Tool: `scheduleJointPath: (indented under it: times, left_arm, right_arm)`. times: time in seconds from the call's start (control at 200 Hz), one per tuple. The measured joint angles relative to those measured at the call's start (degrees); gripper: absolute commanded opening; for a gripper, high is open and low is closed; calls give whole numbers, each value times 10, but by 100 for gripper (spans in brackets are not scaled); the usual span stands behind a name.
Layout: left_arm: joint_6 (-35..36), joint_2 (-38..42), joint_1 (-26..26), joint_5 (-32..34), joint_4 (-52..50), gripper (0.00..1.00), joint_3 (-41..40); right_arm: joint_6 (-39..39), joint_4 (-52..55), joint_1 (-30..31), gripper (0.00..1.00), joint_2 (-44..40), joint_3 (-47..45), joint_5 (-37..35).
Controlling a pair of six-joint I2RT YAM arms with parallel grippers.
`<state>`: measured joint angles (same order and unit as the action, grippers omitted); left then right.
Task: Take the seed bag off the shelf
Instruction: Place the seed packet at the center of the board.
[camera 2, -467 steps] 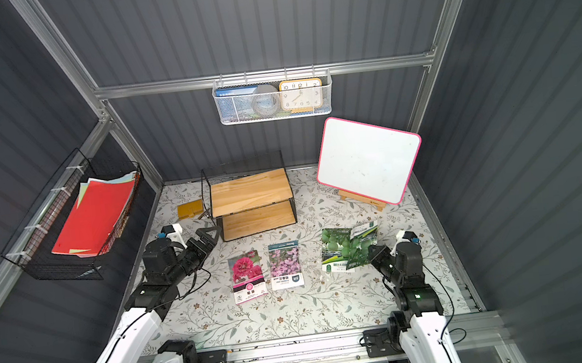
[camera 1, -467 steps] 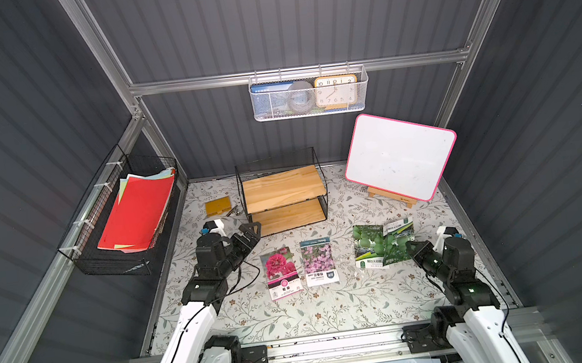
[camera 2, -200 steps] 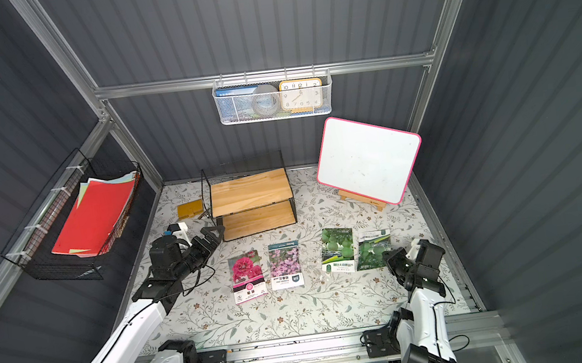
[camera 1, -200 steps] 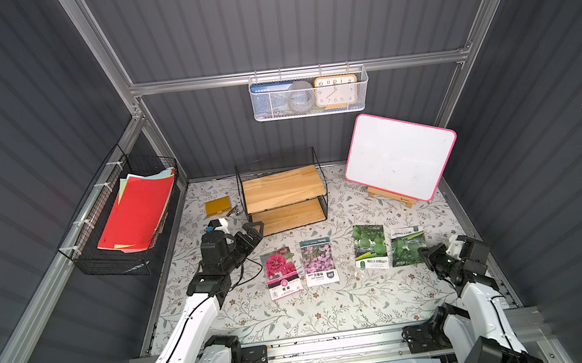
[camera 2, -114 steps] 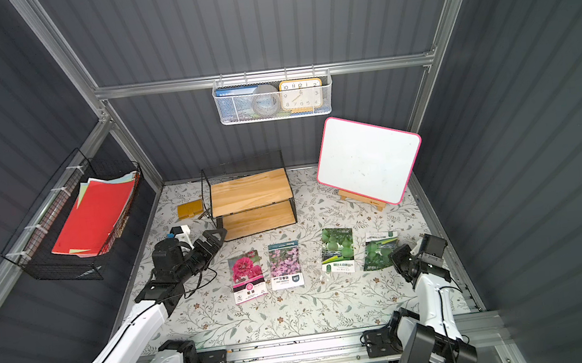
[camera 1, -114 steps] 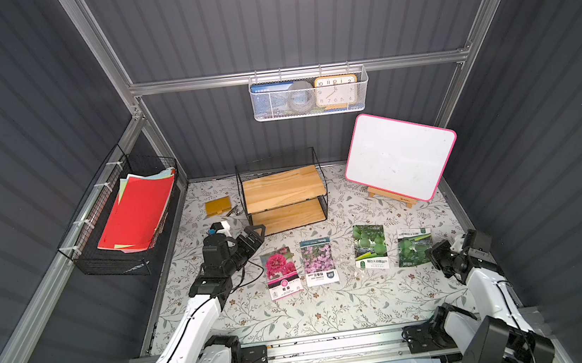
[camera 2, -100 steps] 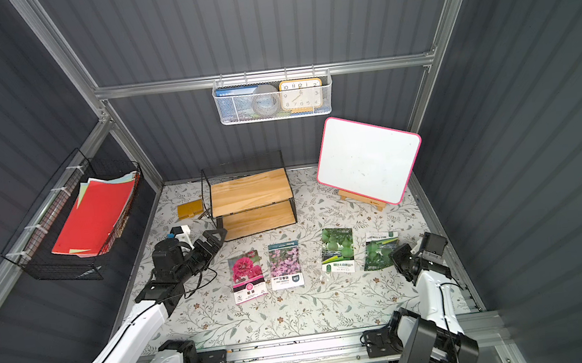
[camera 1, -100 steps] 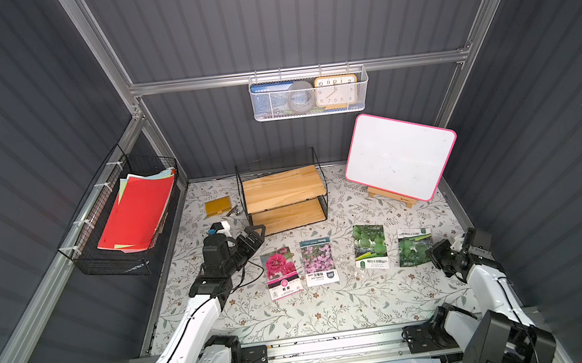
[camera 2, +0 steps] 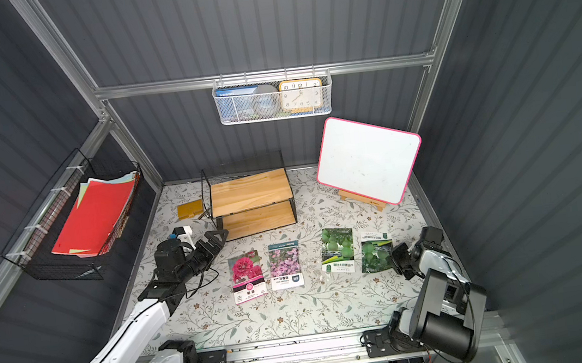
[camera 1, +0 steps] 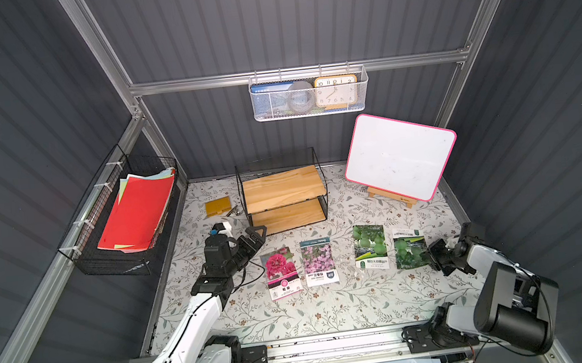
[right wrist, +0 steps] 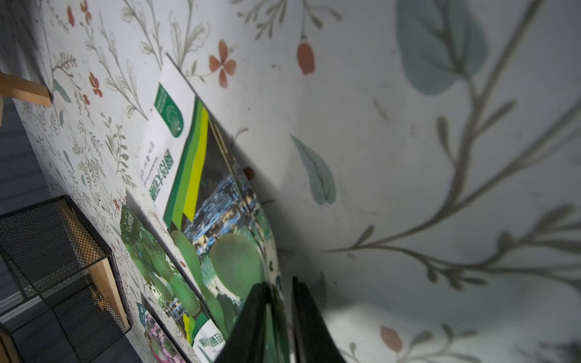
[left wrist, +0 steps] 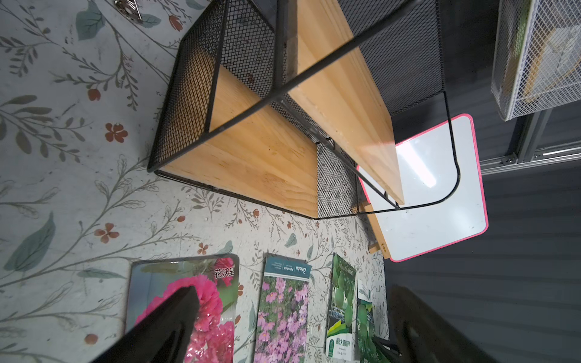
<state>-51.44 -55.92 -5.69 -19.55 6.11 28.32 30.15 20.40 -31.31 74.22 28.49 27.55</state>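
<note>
Green seed bag (camera 1: 410, 253) flat, right of shelf (camera 1: 283, 190) (two-tier, upright)

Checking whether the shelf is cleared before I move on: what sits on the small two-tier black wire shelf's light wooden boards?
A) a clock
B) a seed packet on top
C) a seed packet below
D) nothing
D: both boards of the two-tier black wire shelf are bare in both top views and the left wrist view.
</note>
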Motion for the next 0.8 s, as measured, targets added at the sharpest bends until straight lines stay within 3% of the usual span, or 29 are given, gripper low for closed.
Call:
scheduleJointPath:
  times: [0.205, 0.435, 0.46, 0.8]
  left_arm:
    - [0, -5, 0, -1, 6, 100, 0]
    - [0, -5, 0, -2, 6, 100, -1]
    - [0, -5, 0, -2, 6, 100, -1]
    - [0, -5, 0, -2, 7, 100, -7]
  right_arm:
    - [-2, -8, -1, 40, 16, 13, 3]
    - [-3, -4, -2, 63, 4, 19, -4]
    - [-7, -3, -2, 70, 1, 20, -5]
    - [-7, 46, -2, 81, -60, 25, -63]
